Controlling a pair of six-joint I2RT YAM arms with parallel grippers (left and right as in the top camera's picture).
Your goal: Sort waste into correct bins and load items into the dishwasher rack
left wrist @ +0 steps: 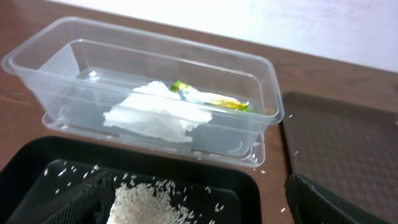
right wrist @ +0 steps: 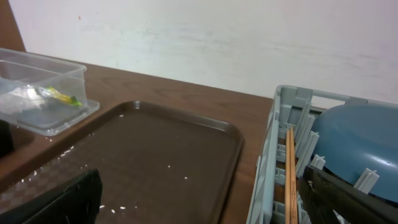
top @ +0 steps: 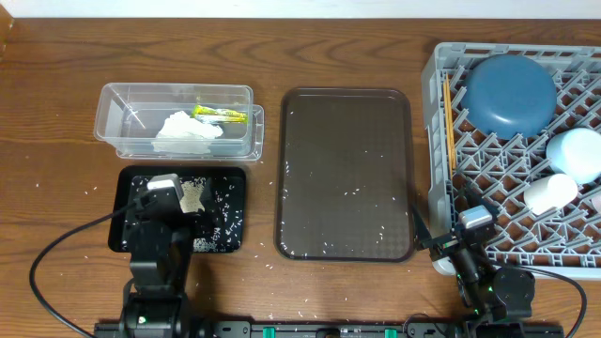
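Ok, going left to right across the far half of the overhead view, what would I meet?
First the clear tub → brown tray → chopsticks → dark-blue bowl.

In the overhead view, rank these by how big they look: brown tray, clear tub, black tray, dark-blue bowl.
1. Brown tray
2. Clear tub and black tray: too alike to rank
3. Dark-blue bowl, smallest

Dark brown wood-grain table (top: 47, 56), plain white wall (right wrist: 217, 43) along its far edge, even diffuse light, soft shadows.
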